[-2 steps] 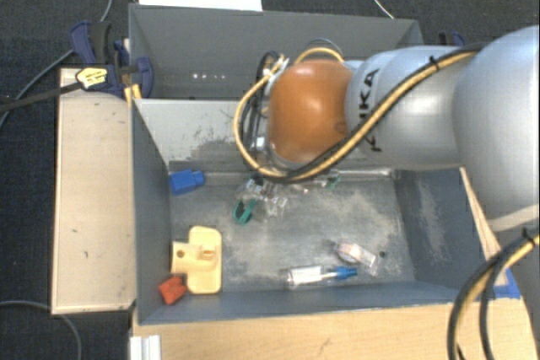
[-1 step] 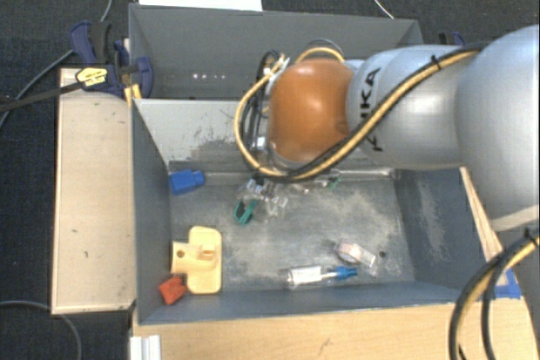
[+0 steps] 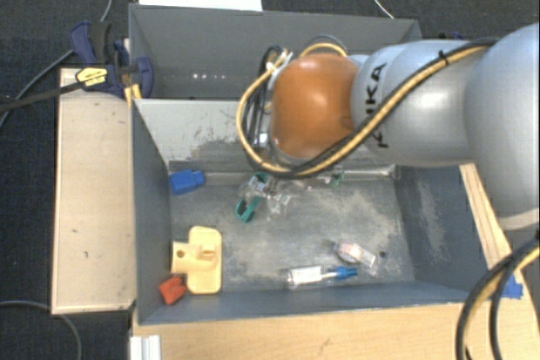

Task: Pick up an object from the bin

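Note:
My gripper [image 3: 272, 191] hangs low over the back middle of the bin floor, under the arm's orange cover. A small teal piece [image 3: 246, 211] lies right at its lower left side; whether they touch I cannot tell. A blue block [image 3: 186, 180] sits to the left by the back wall. Nearer the front right lie a white tube with a blue cap [image 3: 316, 275] and a small pinkish wrapped thing [image 3: 355, 253].
In the front left corner sits a yellow flat piece [image 3: 200, 259] with a small red block [image 3: 171, 291] beside it. The arm comes in from the right and covers the bin's back right part.

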Controlling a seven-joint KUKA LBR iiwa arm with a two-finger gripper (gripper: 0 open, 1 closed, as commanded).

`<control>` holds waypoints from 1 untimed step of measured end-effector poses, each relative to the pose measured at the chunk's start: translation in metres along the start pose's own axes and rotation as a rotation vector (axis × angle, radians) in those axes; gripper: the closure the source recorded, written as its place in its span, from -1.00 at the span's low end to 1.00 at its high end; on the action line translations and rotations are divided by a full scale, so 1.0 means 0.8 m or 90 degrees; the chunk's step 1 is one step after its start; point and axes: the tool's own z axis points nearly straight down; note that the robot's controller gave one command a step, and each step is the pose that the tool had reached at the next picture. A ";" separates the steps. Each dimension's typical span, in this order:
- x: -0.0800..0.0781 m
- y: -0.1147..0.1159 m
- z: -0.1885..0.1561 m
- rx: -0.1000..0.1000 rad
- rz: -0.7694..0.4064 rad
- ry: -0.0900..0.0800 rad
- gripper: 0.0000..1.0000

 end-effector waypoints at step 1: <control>-0.001 0.000 -0.021 0.001 0.001 -0.001 1.00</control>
